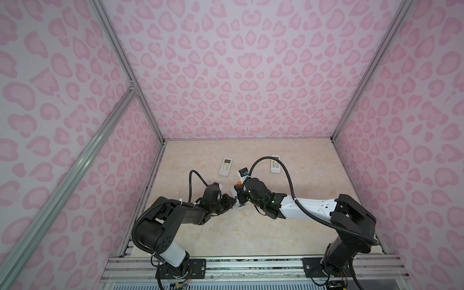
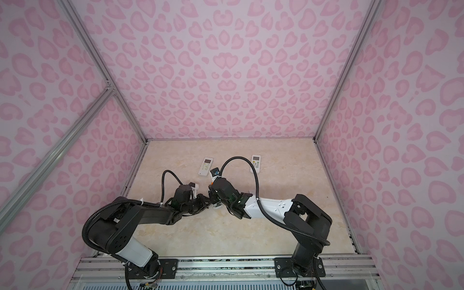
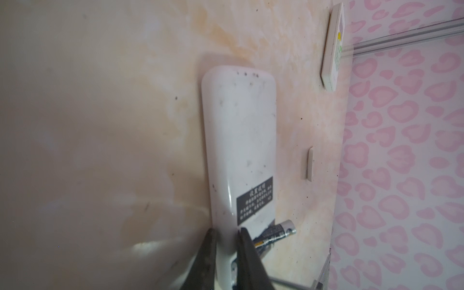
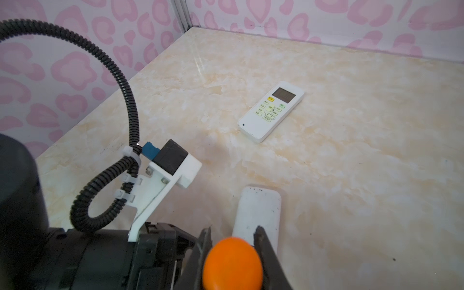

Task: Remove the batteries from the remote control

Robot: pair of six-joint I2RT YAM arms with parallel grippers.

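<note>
left gripper (image 3: 227, 231) pinched on edge of face-down remote (image 3: 238, 140), black-gold battery (image 3: 275, 232) poking out of its open bay beside the fingers; right gripper (image 4: 233, 241) clamped on orange screwdriver handle (image 4: 232, 263)

Walls: pale lilac panels with pink leopard-spot print (image 1: 226, 75), filling the upper frame.
Frame: silver aluminium rails (image 1: 121, 57) at the corners.
Floor: glossy beige marble-look tabletop (image 1: 238, 233), lower centre.
</note>
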